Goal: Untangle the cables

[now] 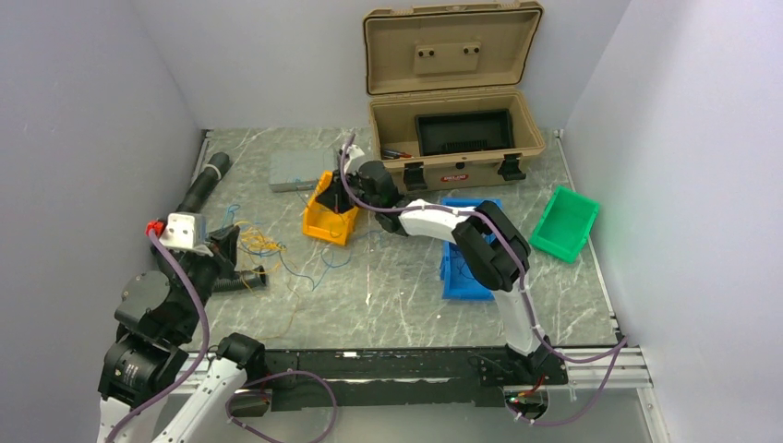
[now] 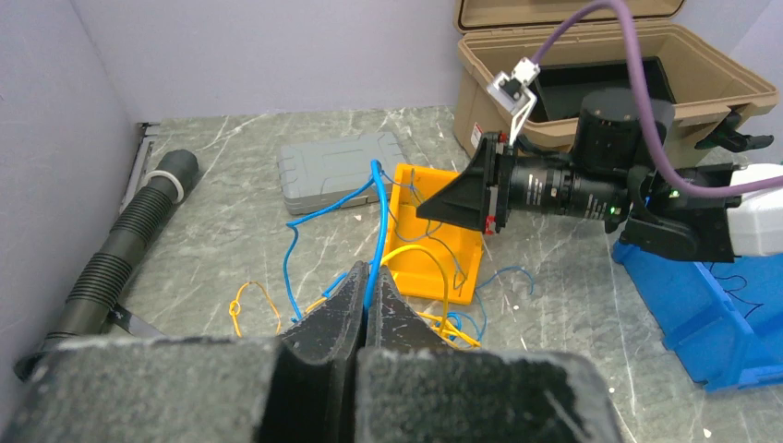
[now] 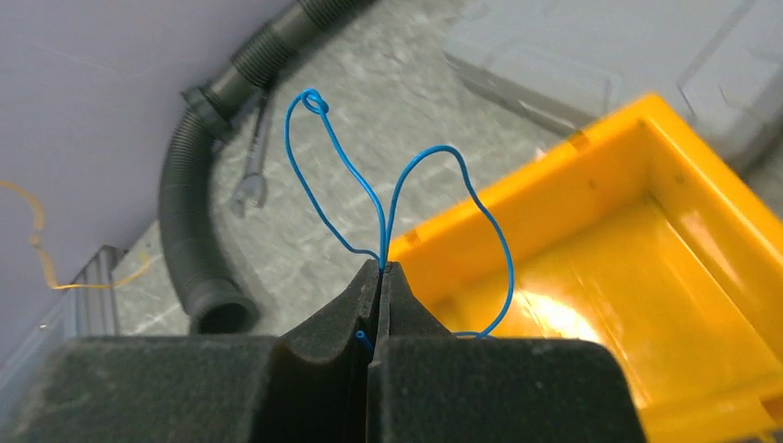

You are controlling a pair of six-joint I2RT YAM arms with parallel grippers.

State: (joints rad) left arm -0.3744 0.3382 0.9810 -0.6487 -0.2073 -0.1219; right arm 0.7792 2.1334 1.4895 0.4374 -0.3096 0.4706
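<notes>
So the cables (image 1: 261, 245) are a loose scribble of yellow and blue sitting left of centre in the top view, just right of the left gripper (image 2: 367, 284) and left of the yellow bin (image 1: 323, 228). The left gripper's pads are clenched on a blue strand (image 2: 379, 221) that climbs straight up out of the tips toward the bin. The right gripper (image 3: 381, 269) is over at the bin's rim, pinched tight on a blue loop (image 3: 441, 148); two arcs stick up out of its tips, one with a little knot at the top. The bit that matters, I reckon: the bunch runs roughly left-to-right between the two grippers, with the left arm practically on top of the mess and the right one at the far end, so pulling apart along that line looks like the obvious play. What I can't tell is whether both are holding the same wire. The strands are too thin to trace in the top view. The dark wires I can barely see at all. The black hose (image 1: 205, 183) lies off at the left edge, its open end right by the tangle.
</notes>
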